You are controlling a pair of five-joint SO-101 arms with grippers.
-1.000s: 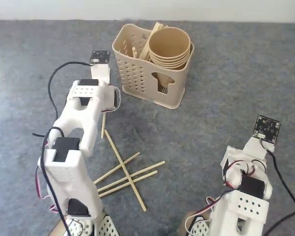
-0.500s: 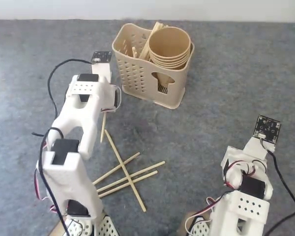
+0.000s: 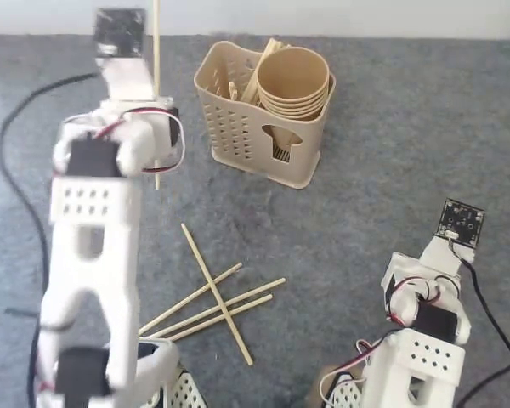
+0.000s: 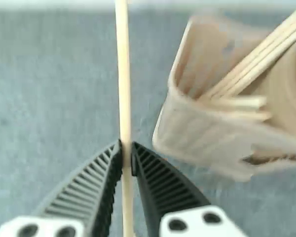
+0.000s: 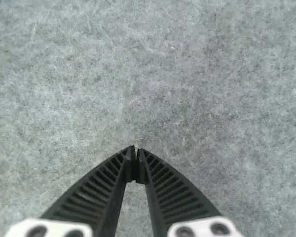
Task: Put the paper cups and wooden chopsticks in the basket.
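Note:
My left gripper (image 4: 127, 148) is shut on one wooden chopstick (image 4: 122, 84), which stands upright in the high view as a thin stick (image 3: 156, 76) beside the raised left arm. The beige basket (image 3: 238, 119) stands just right of it and holds a stack of paper cups (image 3: 293, 81) and some chopsticks (image 3: 259, 68); in the left wrist view the basket (image 4: 207, 133) is close by. Several loose chopsticks (image 3: 217, 297) lie crossed on the grey mat. My right gripper (image 5: 136, 153) is shut on nothing, low over bare mat at the front right.
The grey mat (image 3: 391, 170) has free room right of the basket and between the arms. The right arm's base (image 3: 416, 348) sits at the front right edge.
The left arm has risen and swung up, lifting a chopstick from the mat until it stands upright left of the basket. The right arm has not moved.

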